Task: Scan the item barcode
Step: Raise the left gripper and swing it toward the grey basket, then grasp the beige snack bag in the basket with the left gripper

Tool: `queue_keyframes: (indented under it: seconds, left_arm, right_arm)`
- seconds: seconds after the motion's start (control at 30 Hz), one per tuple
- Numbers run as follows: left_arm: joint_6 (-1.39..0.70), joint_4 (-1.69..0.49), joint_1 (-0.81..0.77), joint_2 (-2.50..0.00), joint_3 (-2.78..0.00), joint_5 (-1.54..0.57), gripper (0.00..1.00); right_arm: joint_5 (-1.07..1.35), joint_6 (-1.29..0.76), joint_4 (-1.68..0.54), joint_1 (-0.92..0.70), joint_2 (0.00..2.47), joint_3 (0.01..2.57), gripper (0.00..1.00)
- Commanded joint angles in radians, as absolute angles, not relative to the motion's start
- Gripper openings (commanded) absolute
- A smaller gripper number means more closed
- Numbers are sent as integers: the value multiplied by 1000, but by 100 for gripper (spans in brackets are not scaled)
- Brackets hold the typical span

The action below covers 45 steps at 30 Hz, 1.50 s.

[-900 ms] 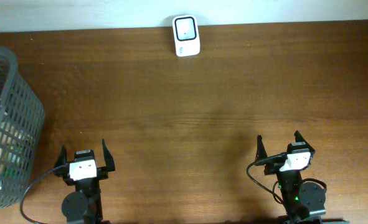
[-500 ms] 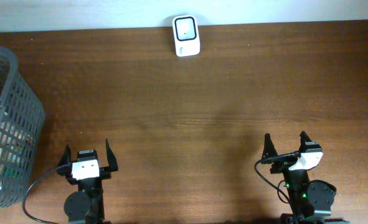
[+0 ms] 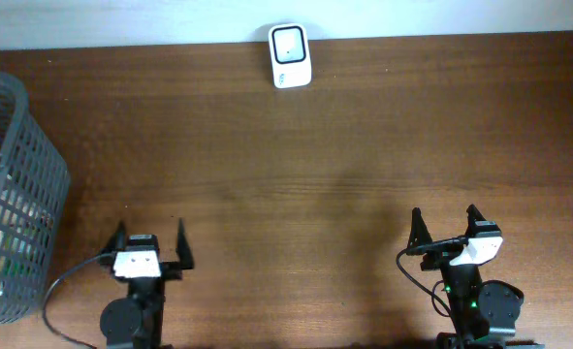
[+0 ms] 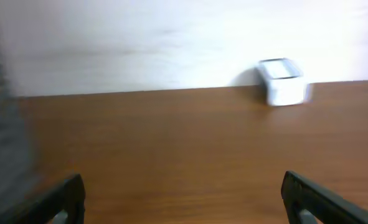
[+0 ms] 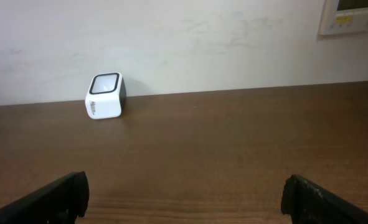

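Blurred scanner (image 4: 282,81); basket (image 3: 34,194) contents indistinct

White and black on the scanner (image 3: 291,56). Dark reddish-brown wood grain across the table (image 3: 315,145). Grey open lattice on the basket (image 3: 19,194). Off-white on the wall (image 5: 202,43), faintly scuffed.

Black arms (image 3: 131,312), white wrist housings (image 3: 134,260)
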<state>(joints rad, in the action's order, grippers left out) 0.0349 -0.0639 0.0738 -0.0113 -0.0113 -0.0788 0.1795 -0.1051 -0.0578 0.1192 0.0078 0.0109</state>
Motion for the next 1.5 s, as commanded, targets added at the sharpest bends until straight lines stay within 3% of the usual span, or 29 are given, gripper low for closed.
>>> queue_keyframes:
  seconds: [0.0,0.17,0.3,0.5,0.63,0.7,0.8,0.9,0.97,1.23,1.37,1.47]
  left_arm:
    - [-142,-44,70,-12,-10,-580,99]
    - [-263,65,70,-12,-29,-582,99]
    - [-239,-141,70,-44,-250,-393,99]
    - [27,-645,70,-632,-1074,10,99]
    - [32,-1030,74,-1019,-1689,416,99]
    - [32,-1281,154,-1257,-2090,559,99]
    - [31,-1468,427,-1523,-2447,450,99]
    - [31,-1510,657,-1641,-2469,244,99]
    - [31,-1531,730,-1708,-2469,231,99]
    - [16,-1460,778,-1813,-2439,187,99]
    - [-60,-1401,834,-1936,-2216,273,99]
    - [-37,-1291,870,-1938,-2027,157,99]
  right_arm:
    - [202,-112,-63,125,9,6,98]
    - [203,-112,-63,125,9,6,98]
    - [203,-112,-63,125,9,6,98]
    - [202,-112,-63,125,9,6,98]
    - [202,-112,-63,125,9,6,98]
    - [203,-112,-63,125,9,6,98]
    - [202,-112,-63,125,9,6,98]
    - [203,-112,-63,125,9,6,98]
    - [203,-112,-63,125,9,6,99]
    - [202,-112,-63,125,9,6,99]
    - [203,-112,-63,125,9,6,98]
    - [203,-112,-63,125,9,6,98]
